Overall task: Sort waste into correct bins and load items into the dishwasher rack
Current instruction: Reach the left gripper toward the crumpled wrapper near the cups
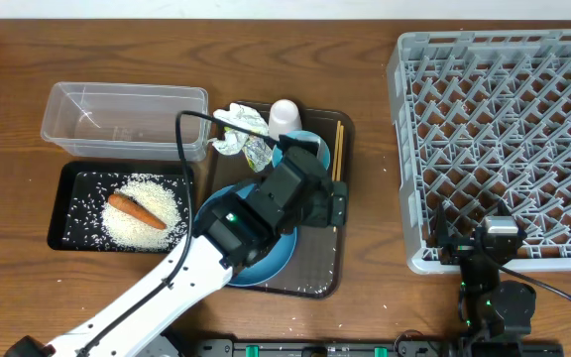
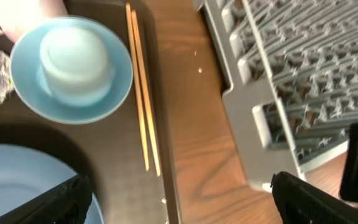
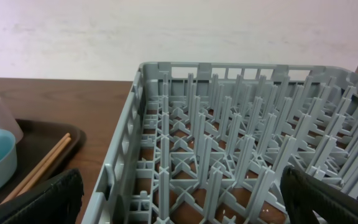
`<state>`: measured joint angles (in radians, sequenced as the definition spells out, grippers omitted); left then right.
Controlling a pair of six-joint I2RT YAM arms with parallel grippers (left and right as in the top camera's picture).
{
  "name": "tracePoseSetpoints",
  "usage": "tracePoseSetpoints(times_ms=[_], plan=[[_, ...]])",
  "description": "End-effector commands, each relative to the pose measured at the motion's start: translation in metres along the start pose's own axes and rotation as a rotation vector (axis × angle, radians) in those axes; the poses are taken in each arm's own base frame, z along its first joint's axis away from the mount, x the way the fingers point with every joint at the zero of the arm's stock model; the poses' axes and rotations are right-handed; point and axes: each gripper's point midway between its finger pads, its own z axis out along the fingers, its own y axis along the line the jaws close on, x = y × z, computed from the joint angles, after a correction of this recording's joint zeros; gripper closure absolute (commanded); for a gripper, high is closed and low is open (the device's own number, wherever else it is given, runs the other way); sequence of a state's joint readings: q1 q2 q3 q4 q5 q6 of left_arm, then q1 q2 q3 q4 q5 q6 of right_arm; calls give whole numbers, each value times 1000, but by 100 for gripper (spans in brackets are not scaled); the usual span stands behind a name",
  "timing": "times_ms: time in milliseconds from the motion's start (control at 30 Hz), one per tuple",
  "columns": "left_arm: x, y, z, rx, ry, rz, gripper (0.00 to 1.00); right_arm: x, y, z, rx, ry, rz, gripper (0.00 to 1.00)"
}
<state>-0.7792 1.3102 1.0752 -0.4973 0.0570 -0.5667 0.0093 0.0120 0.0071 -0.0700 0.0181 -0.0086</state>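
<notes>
Left hand hovers over the brown serving tray, above the blue plate. Just ahead of it sit the light-blue bowl, a white cup and crumpled wrappers, with chopsticks ahead and slightly right. Off to its left, the black tray holds rice and the carrot, clear tub beyond. Dishwasher rack is well right.

the brown wood-grain worktop carries four things. a clear plastic rectangular tub sits at the back left, with a shallow black rectangular tray just in front of it. a dark brown serving tray lies in the middle. a large square grey plastic rack fills the right side, with a strip of bare wood between it and the serving tray.
</notes>
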Motion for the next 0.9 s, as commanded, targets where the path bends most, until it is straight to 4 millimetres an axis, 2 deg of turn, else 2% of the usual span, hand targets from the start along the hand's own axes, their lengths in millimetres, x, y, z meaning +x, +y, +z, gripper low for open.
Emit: tracePoseSetpoints(times_ms=[0, 233, 333, 367, 600, 767, 867], plan=[[-23, 1, 0, -6, -17, -4, 5, 1, -1, 0, 3, 2, -7, 1], [-41, 44, 24, -138, 202, -58, 5, 1, 0, 0, 2, 2, -7, 1], [-45, 55, 44, -171, 244, -82, 4, 1, 0, 0, 2, 2, -7, 1], [-45, 57, 52, -177, 254, -84, 0, 1, -1, 0, 2, 2, -7, 1], [-53, 73, 109, -212, 218, -64, 0, 1, 0, 0, 2, 2, -7, 1], [-55, 101, 121, -349, 185, -52, 0, 1, 0, 0, 2, 2, -7, 1], [-48, 105, 123, -366, 207, -53, 0, 1, 0, 0, 2, 2, -7, 1]])
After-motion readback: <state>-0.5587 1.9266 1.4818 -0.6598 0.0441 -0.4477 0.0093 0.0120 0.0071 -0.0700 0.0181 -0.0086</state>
